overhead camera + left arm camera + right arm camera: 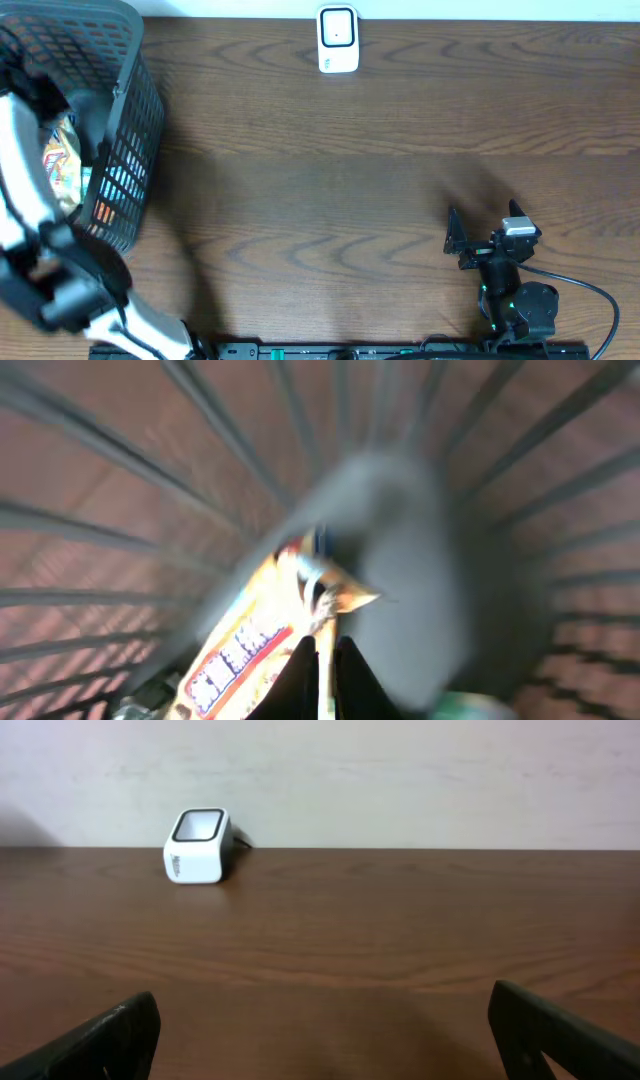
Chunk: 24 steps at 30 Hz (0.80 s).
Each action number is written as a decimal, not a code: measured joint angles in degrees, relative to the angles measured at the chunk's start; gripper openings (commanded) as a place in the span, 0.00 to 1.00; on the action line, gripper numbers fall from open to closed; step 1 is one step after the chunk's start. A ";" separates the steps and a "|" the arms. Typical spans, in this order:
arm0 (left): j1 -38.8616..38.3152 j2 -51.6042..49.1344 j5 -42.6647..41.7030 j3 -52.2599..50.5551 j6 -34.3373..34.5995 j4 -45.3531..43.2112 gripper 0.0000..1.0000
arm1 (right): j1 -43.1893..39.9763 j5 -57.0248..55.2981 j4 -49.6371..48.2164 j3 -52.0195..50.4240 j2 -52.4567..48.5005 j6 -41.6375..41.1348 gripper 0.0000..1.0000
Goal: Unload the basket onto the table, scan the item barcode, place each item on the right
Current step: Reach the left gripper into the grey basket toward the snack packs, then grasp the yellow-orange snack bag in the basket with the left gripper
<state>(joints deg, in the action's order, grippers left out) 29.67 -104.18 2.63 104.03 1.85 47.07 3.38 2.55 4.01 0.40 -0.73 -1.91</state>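
Reaching into the basket [130,150] at far left, the left gripper [325,660] is shut and empty above the snack packet [245,645], likely to lift it out. The scanner [338,40] is set top centre. The right gripper [320,1045] is parked wide open and empty, lower right.

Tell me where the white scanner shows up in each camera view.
Overhead: white scanner at top centre, by the table's far edge.
Left wrist: not in it; only the basket bars and a snack packet.
Right wrist: white scanner upper left, before the wall.
Shared landmark: the brown wooden table, in overhead and right wrist.
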 measured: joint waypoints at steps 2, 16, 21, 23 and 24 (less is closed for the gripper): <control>0.00 5.38 -1.16 0.26 1.03 -0.52 0.07 | 0.00 0.00 0.00 0.00 0.00 0.00 0.99; 0.00 12.15 -2.56 -3.67 -5.25 5.31 0.98 | 0.00 0.00 0.00 -0.02 0.00 0.02 0.99; 0.00 7.21 0.79 -9.09 -7.58 4.98 0.99 | 0.00 0.00 -0.02 -0.02 0.00 0.00 0.99; 0.02 4.63 2.25 -10.10 -9.09 5.01 0.99 | 0.00 0.00 0.00 0.00 0.00 0.00 0.99; 0.02 3.52 2.71 -10.40 -9.64 4.94 0.98 | 0.00 0.00 0.00 0.00 0.00 0.00 0.99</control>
<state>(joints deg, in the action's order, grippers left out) 29.69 -100.66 5.34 93.62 -7.79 52.01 3.38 2.55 4.01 0.40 -0.73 -1.91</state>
